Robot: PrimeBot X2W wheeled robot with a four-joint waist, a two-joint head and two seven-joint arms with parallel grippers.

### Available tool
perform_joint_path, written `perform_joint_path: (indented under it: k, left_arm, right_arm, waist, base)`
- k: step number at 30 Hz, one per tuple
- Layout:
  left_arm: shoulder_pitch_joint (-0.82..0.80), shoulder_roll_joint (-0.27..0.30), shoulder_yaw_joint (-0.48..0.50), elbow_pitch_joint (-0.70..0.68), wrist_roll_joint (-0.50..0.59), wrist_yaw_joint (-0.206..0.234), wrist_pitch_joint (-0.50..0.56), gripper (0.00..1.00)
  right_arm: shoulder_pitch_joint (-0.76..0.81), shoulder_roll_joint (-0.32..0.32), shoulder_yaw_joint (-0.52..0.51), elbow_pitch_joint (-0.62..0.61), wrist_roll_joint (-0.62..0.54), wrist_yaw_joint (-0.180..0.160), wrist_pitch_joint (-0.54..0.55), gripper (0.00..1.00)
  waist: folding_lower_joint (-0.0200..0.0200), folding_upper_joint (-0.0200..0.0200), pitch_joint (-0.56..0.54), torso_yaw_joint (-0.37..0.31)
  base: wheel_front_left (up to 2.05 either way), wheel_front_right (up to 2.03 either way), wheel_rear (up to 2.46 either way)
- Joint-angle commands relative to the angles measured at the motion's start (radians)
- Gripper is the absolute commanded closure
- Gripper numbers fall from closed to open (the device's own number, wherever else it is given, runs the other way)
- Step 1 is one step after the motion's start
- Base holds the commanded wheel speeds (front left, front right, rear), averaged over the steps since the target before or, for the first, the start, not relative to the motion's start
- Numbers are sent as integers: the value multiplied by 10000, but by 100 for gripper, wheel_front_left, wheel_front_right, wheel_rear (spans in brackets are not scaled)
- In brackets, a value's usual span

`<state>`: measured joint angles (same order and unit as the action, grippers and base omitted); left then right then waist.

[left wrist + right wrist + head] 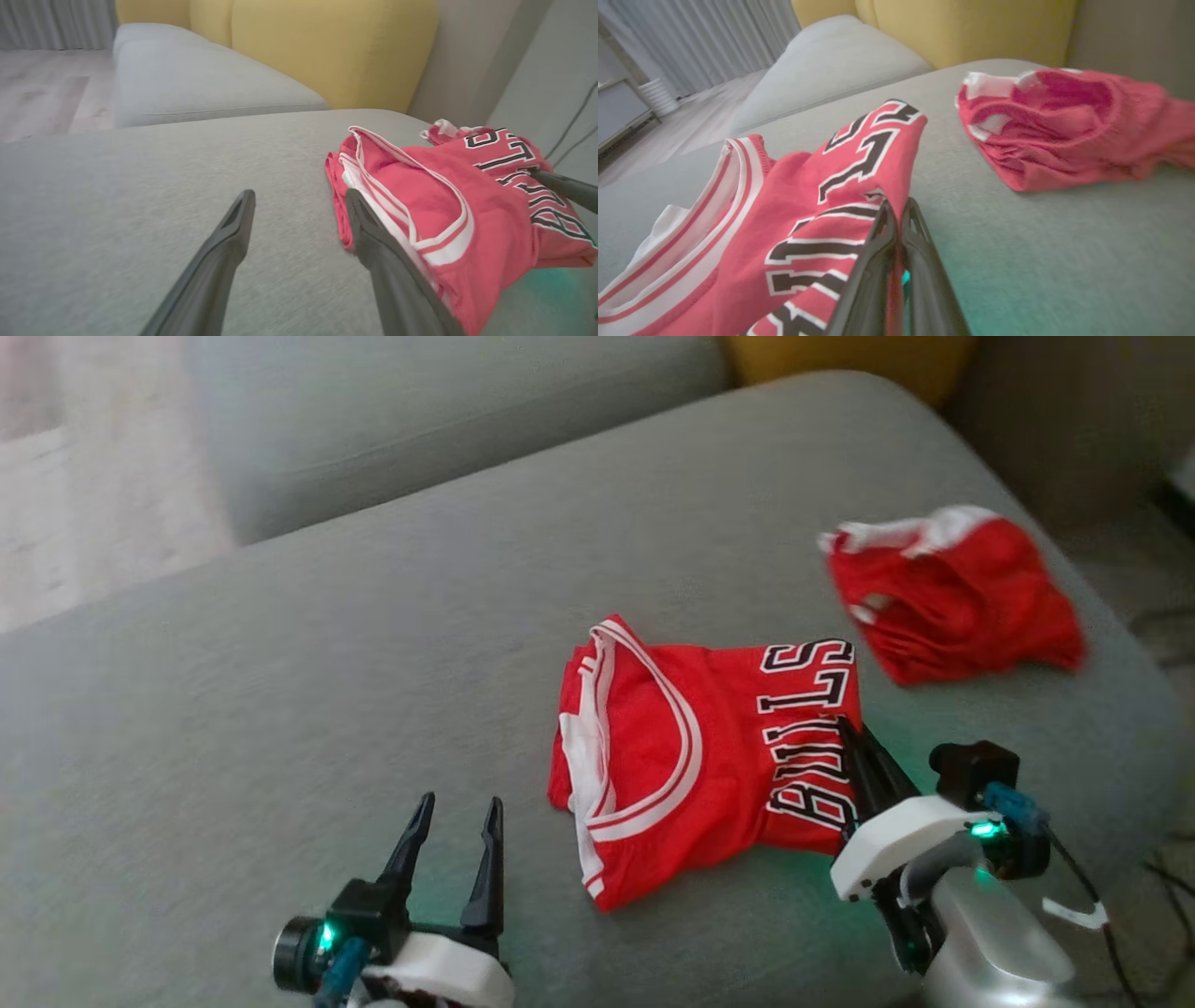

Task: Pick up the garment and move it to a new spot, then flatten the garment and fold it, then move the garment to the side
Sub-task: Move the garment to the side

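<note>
Head view suggests the jersey (691, 756) is folded; right gripper (850, 728) pinches its edge, left gripper (459, 803) gapes empty, side move pending.

Lettering on the jersey (691, 756) folded over, not readable whole; its near part cut by the bottom edge in right wrist view. Right gripper (845, 723) pinches the jersey edge, fingers pressed together, depth of bite hidden. Second red garment (952, 593) blurred, kind unclear, cut by right wrist view's right edge. Left gripper (460, 801) base cut off at head view's bottom. Yellow cushion (840, 359) cropped at top.
</note>
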<state>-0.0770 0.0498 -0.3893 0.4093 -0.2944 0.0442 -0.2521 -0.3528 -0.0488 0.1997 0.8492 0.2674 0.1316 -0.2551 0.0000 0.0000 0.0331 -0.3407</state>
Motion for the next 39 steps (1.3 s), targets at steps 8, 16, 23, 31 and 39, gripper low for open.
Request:
perform_joint_path:
  k: [8, 16, 23, 31, 39]
  left_arm:
    - [-593, 5, 209, -337, -26, 30, -97, 0]
    - [-644, 5, 25, -277, -156, 76, -97, 0]
    - [-774, 5, -232, -62, -12, 50, -97, 0]
    - [-1051, 5, -226, 121, 285, 30, -97, 0]
    - [-1217, 5, 53, 200, 466, 186, -97, 0]
  right_arm:
    - [-294, -37, 526, -481, 262, -9, -66, 100]
    - [-1074, -270, 602, -384, 102, -9, -66, 100]
    - [-2957, -1085, 544, 453, -253, -9, -66, 100]
    - [-5012, -2947, -1111, 2491, -1750, -9, -54, 100]
    - [-5309, -3114, -3658, 1872, -3515, -9, -64, 0]
  waist:
    - [0, 0, 367, -1534]
    - [0, 0, 625, -1227]
    - [0, 0, 1073, -479]
    - [0, 0, 1504, 247]
    - [0, 0, 1670, 382]
  base:
    - [0, 0, 0]
    - [0, 0, 0]
    - [0, 0, 0]
    - [0, 0, 0]
    - [0, 0, 0]
